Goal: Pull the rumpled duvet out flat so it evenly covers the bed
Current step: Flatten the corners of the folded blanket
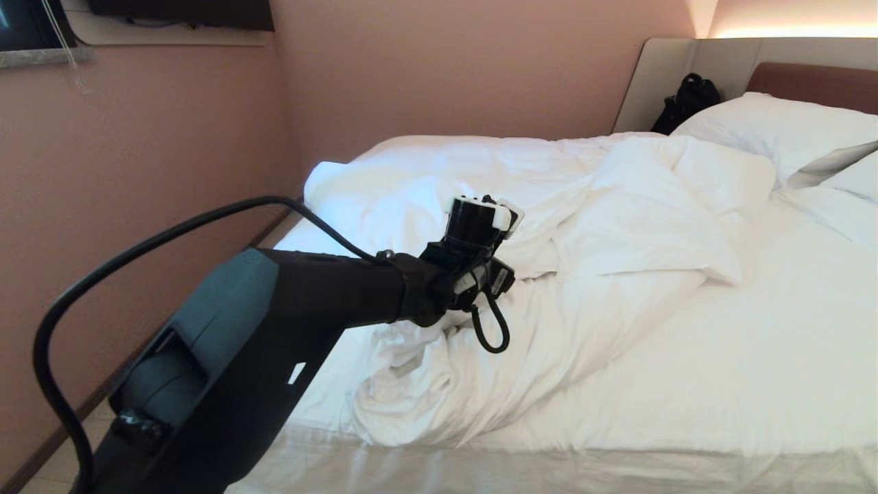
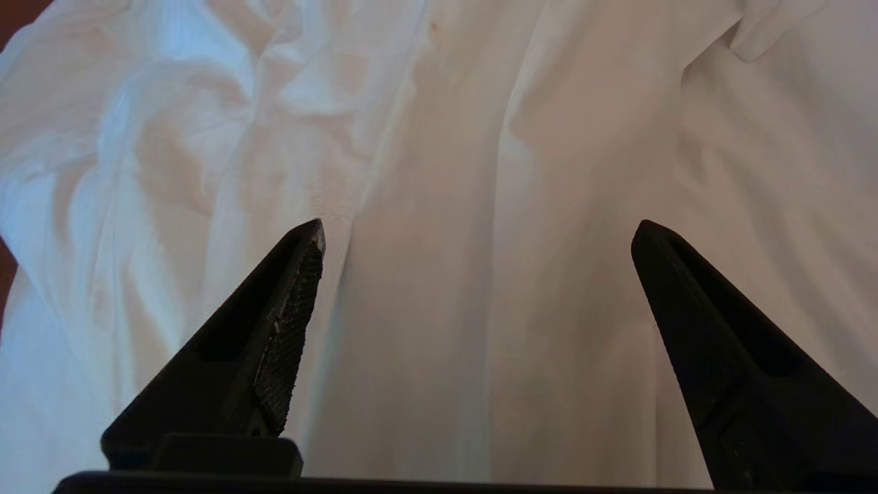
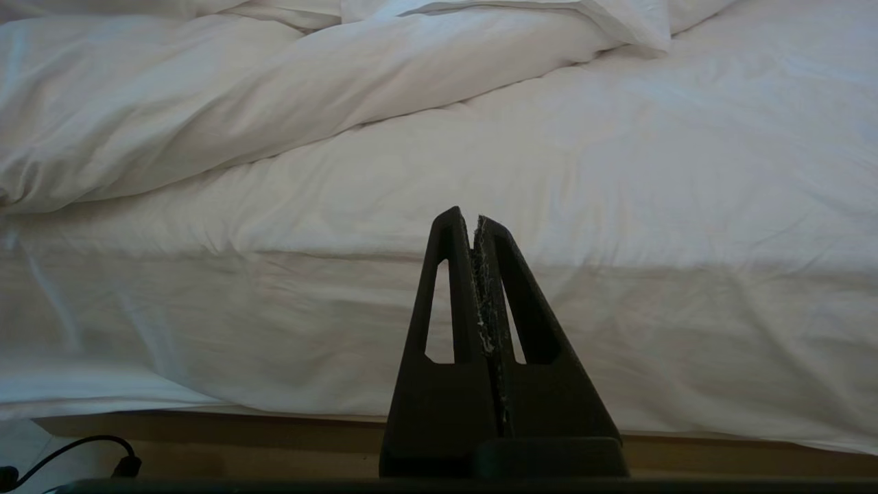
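The white duvet (image 1: pixel 617 226) lies rumpled and folded back in a diagonal heap across the far-left part of the bed (image 1: pixel 754 370), leaving the fitted sheet bare at the near right. My left arm (image 1: pixel 329 295) reaches out over the heap near its middle. In the left wrist view my left gripper (image 2: pixel 478 226) is open wide just above wrinkled duvet cloth (image 2: pixel 425 171), with nothing between its fingers (image 2: pixel 288 322). My right gripper (image 3: pixel 475 218) is shut and empty, low beside the bed, facing the mattress side (image 3: pixel 651 329); the duvet (image 3: pixel 206 116) lies beyond it.
Two white pillows (image 1: pixel 775 130) rest at the brown headboard (image 1: pixel 816 82), with a black bag (image 1: pixel 689 99) beside them. A pink wall (image 1: pixel 171 137) runs close along the bed's left side. The bed base (image 3: pixel 206 439) and a black cable (image 3: pixel 89 446) are down by the floor.
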Available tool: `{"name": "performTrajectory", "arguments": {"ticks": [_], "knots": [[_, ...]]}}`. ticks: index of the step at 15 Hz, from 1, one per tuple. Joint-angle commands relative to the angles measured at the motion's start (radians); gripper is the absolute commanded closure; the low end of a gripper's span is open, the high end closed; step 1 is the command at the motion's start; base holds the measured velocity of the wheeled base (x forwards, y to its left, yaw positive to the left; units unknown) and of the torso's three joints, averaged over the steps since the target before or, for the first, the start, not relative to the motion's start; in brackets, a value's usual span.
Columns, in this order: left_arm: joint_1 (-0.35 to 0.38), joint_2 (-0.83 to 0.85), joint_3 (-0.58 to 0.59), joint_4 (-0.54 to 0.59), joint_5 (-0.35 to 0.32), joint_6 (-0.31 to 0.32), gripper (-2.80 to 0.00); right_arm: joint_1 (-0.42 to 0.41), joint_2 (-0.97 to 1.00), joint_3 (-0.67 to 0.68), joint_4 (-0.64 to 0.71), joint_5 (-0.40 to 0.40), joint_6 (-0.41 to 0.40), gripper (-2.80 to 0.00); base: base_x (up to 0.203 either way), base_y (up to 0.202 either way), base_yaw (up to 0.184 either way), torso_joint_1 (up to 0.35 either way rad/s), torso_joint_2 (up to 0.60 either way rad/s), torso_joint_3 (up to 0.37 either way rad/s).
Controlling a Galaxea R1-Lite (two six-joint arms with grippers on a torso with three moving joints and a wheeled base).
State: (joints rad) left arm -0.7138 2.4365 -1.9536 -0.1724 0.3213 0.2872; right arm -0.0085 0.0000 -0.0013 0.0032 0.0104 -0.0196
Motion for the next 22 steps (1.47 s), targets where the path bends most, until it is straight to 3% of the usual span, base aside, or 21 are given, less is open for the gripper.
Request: {"name": "performTrajectory", "arguments": {"ticks": [1,12,13,22], "knots": [[0.009,0.049,-0.001,-0.027,0.0,0.006,-2.8,0.001,0.0,0.0,0.0,0.0,0.0,0.0,0.0,0.0,0.0,0.0,0.0,0.0],[0.059,0.134,-0.002,-0.056,-0.008,0.009,-2.8,0.0,0.0,0.0,0.0,0.0,0.0,0.0,0.0,0.0,0.0,0.0,0.0,0.0],[0.064,0.134,-0.002,-0.056,-0.011,0.009,0.0,0.001,0.001,0.0,0.0,0.0,0.0,0.0,0.0,0.0,0.0,0.0,0.0,0.0],[0.082,0.055,-0.001,-0.094,-0.005,0.003,0.0,-0.001,0.001,0.0,0.0,0.0,0.0,0.0,0.0,0.0,0.0,0.0,0.0,0.0]]}}
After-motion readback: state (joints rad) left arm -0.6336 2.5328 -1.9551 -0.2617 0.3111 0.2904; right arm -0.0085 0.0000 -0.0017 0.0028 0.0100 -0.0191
